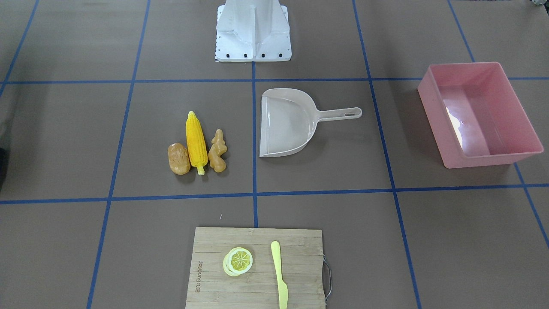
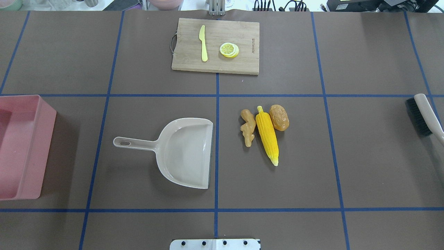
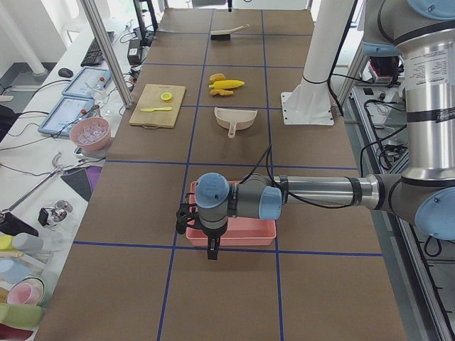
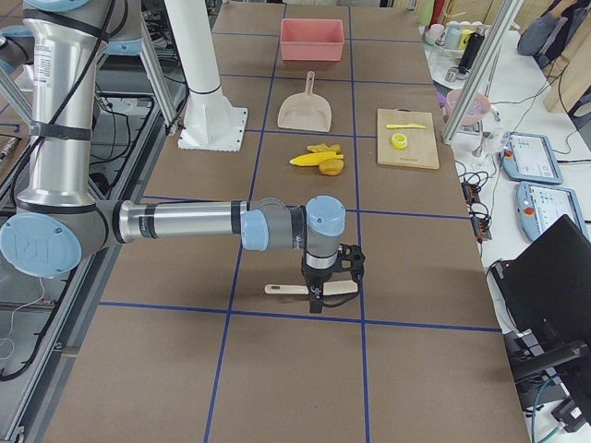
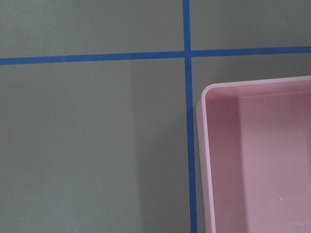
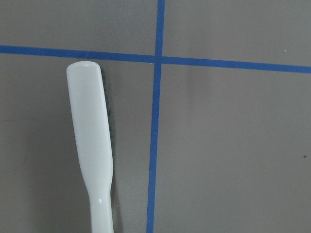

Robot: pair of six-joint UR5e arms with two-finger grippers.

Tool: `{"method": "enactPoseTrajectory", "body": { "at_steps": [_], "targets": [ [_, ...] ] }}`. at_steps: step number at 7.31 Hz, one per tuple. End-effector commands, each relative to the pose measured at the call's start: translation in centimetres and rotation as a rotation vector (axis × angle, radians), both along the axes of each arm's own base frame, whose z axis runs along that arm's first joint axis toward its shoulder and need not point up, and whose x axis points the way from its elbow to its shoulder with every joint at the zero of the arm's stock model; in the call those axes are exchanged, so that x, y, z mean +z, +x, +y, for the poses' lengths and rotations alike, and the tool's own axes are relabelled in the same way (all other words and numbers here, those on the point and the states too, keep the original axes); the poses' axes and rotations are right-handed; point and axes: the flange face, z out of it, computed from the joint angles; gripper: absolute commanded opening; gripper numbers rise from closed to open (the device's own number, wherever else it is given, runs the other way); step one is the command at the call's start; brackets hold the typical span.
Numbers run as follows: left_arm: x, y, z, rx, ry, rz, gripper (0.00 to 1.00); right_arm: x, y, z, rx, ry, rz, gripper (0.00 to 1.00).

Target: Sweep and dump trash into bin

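Trash (image 2: 266, 133) lies in a tight cluster on the table (image 2: 374, 166), just at 3 o'clock of its centre in the overhead view. The yellow corn cob (image 2: 267, 142) is in the middle. The tan ginger root (image 2: 247, 127) is against its 9 o'clock side and the brown potato (image 2: 279, 117) against its 2 o'clock side.

The beige dustpan (image 2: 187, 152) rests at 9 o'clock of the cluster. Its open mouth faces 3 o'clock toward the toys and its handle points to 9 o'clock. The pink bin (image 2: 43, 152) stands upright at the far 9 o'clock edge of the table, well apart from the trash, with nothing inside.

The left gripper (image 3: 212, 252) points down over the bin's end farthest from the dustpan, and holds nothing. It shows only from the side, so I cannot tell how far its fingers are spread. Its wrist camera looks down on one corner of the bin and on bare table.

The right gripper (image 4: 316, 303) hangs over the brush (image 2: 421, 116), which lies flat at the 3 o'clock edge of the table. I cannot tell how wide its jaws stand, but it does not touch the brush. The brush's pale back and dark bristles fill the 7 o'clock part of its wrist view.

At 12 o'clock a wooden cutting board (image 2: 242, 64) carries a pale yellow knife (image 2: 203, 43) and a lemon slice (image 2: 229, 49).
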Motion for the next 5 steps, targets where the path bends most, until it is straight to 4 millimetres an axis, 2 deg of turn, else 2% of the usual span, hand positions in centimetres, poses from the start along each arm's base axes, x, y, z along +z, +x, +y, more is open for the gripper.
{"method": "enactPoseTrajectory", "body": {
  "at_steps": [1, 5],
  "targets": [
    [0.02, 0.01, -0.01, 0.001, 0.001, 0.0, 0.99, 0.18, -0.01, 0.09, 0.0, -0.002, -0.002, 1.0],
    [-0.13, 0.01, -0.03, 0.0, 0.003, 0.0, 0.99, 0.02, -0.04, 0.02, 0.007, -0.005, -0.005, 1.0]
  ]
}}
